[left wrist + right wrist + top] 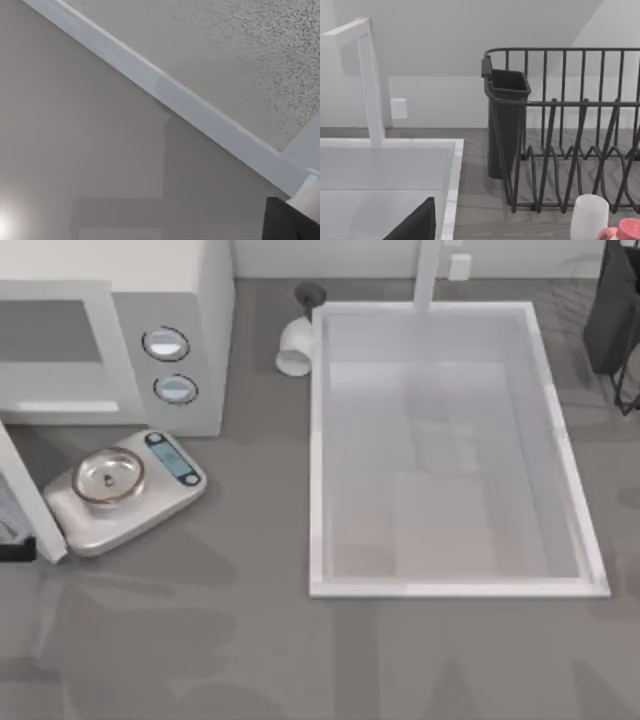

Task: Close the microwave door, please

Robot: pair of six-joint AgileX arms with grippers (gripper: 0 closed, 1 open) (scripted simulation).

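The microwave (170, 300) stands at the table's back left, two round dials (166, 343) on its side panel. Its front frame with a grey opening (50, 335) faces forward. The microwave door (32, 502) stands swung out, seen edge-on as a white slab running toward the front at the left edge. A dark part of my left gripper (10, 540) sits just behind the door's free end. The left wrist view is pressed close to a grey surface crossed by a pale white strip (165, 92), with a dark finger (287, 222) in its corner.
A silver kitchen scale (125, 488) sits just in front of the microwave, right beside the door's free end. A white sink (318, 450) fills the middle-right, with a white cup (296, 348) at its left side, near the back corner. A dark dish rack (560, 130) stands at the back right.
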